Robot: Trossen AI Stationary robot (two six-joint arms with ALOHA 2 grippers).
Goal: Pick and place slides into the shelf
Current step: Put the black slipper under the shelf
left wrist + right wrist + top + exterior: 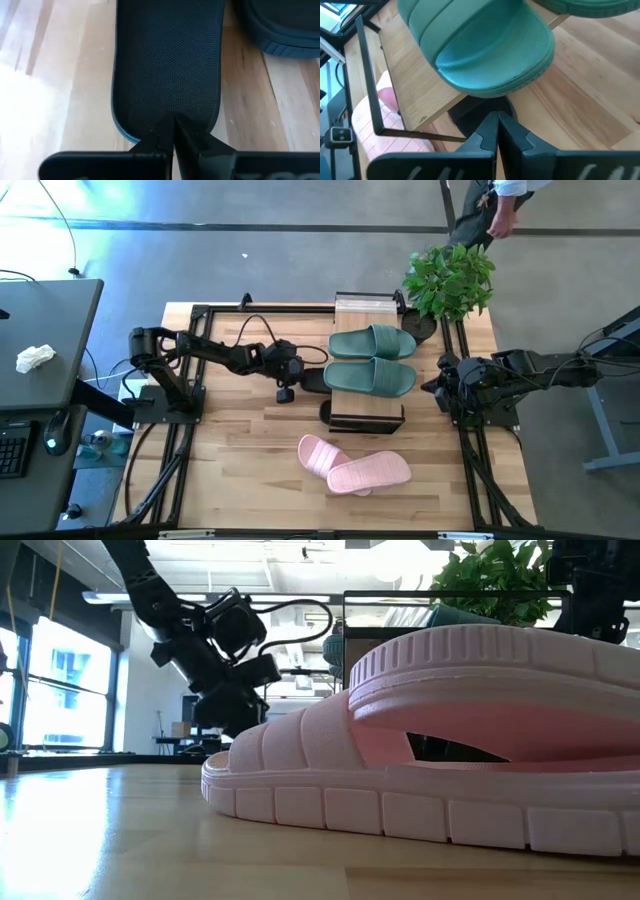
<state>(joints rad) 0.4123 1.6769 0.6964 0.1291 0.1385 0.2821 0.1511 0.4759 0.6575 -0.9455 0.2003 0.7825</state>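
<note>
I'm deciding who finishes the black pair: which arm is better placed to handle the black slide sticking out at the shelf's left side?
Left, most likely. The left claw, shut, sits right at the end of the black slide. The right claw, also shut, is across the shelf by the green slides.

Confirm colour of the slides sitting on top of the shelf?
Sage green slides, clearest in the high view.

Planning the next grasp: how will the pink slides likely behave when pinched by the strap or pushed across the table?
The pink slides look like thick moulded foam with chunky ribbed soles, so probably light for their size. The wide arched strap may flex somewhat under a pincer. The flat sole should slide rather than roll, and since one overlaps the other, a push would likely shift both.
</note>
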